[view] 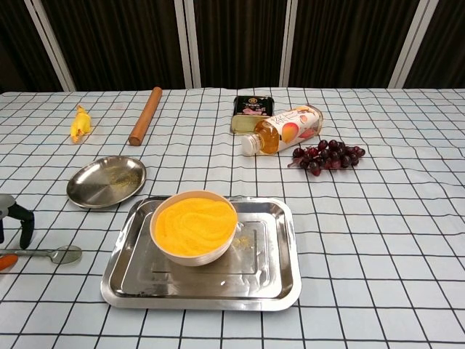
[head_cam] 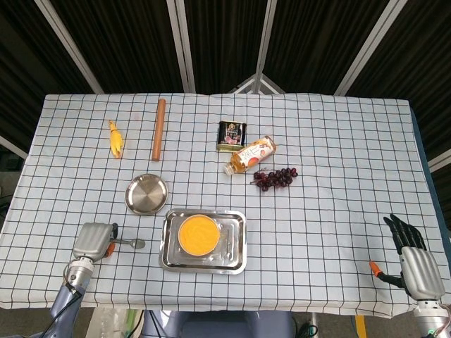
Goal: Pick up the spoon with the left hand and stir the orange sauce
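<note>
— What's the setup like from where you stand?

— A table under a white cloth with a black grid [head_cam: 338, 141], dark curtains with pale metal bars behind it. Along the far side lie a yellow rubber chicken [head_cam: 115, 139], a wooden rolling pin [head_cam: 159, 129], a flat tin can [head_cam: 231, 135] and a bottle [head_cam: 249, 154] on its side, with a bunch of dark grapes [head_cam: 275, 176] just beside the bottle. Nearer, a round steel plate [head_cam: 147, 193] sits apart from a rectangular steel tray [head_cam: 203, 241], and the bowl of orange sauce [head_cam: 197, 234] stands in the tray's left part.

— And the spoon?

— The spoon [view: 49, 254] lies flat on the cloth, left of the tray, bowl end toward it. The left hand [head_cam: 92, 241] is over the handle end. From above its grey back hides the fingers; I cannot tell whether it has hold of the spoon.

— Does the lower camera help?

— Barely. It catches one dark finger [view: 25, 222] hanging down at the left edge, above the handle, and an orange tip at the very edge. It misses the right hand [head_cam: 413, 259] entirely; the head view shows that one at the near right corner, dark fingers spread, holding nothing
</note>
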